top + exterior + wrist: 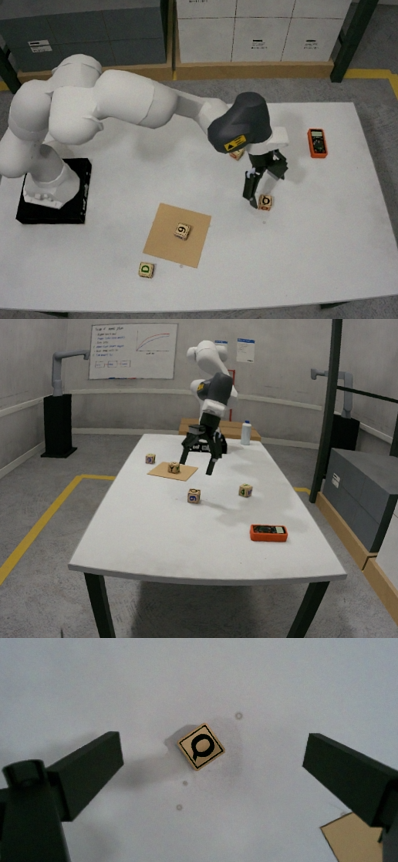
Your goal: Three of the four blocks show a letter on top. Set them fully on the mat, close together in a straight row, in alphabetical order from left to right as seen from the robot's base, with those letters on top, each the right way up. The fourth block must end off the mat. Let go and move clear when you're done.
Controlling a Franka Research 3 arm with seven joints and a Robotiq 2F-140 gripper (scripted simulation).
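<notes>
My gripper (268,191) (195,468) (212,749) is open and empty, above the Q block (265,202) (193,496) (201,747). In the wrist view this block lies between the fingertips, turned diagonally to them, black Q on top. The block with a digit on top, a 9 or 6 (182,231) (173,468), sits near the middle of the tan mat (154,244) (186,476) (352,840). The block with a green D on top (146,270) (150,458) stands off the mat. A fourth block (237,155) (245,490) is partly hidden behind the arm in the top view; its top letter is unreadable.
An orange multimeter (318,143) (268,533) lies on the far side of the table from the robot's base. A bottle (245,433) stands near the base in the exterior view. The arm reaches over the table above the fourth block's side.
</notes>
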